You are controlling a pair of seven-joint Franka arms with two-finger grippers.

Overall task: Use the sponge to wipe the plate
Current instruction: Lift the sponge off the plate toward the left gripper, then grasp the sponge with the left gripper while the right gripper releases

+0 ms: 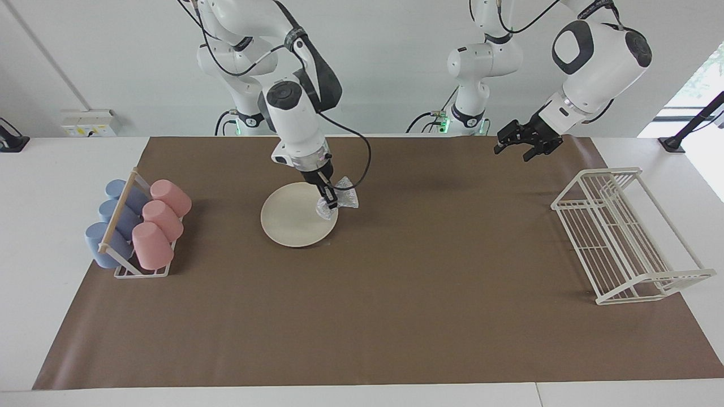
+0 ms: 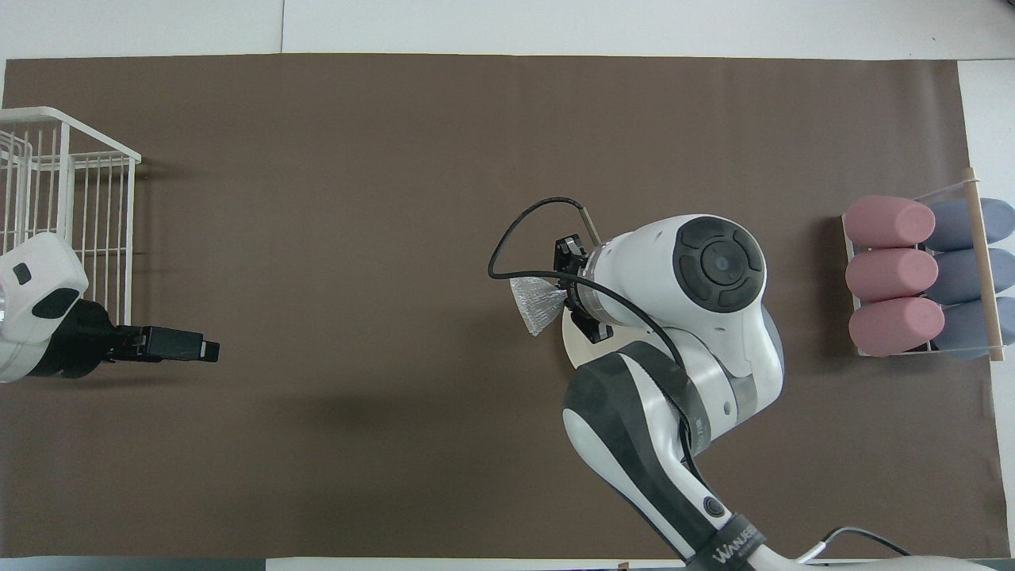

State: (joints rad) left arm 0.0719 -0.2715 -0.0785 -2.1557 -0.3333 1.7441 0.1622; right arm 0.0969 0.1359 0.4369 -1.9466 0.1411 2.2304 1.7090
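I see bright, even light, sharp focus, soft shadows on the counter [image 1: 396, 316], daylight glare at one edge.

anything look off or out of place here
Nothing stands out. The plate lies flat on the brown mat, the right tool holds the sponge over the plate's edge, the cups sit in their holder, and the wire rack stands upright.

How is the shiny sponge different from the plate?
The sponge is small, silvery and crinkly; the plate is wide, round, smooth and cream-white. The sponge is pinched in the right tool, raised over the plate's edge toward the left arm's end of the table; the plate lies flat on the brown mat. The sponge looks bunched; the plate keeps an even shape. Both are pale.
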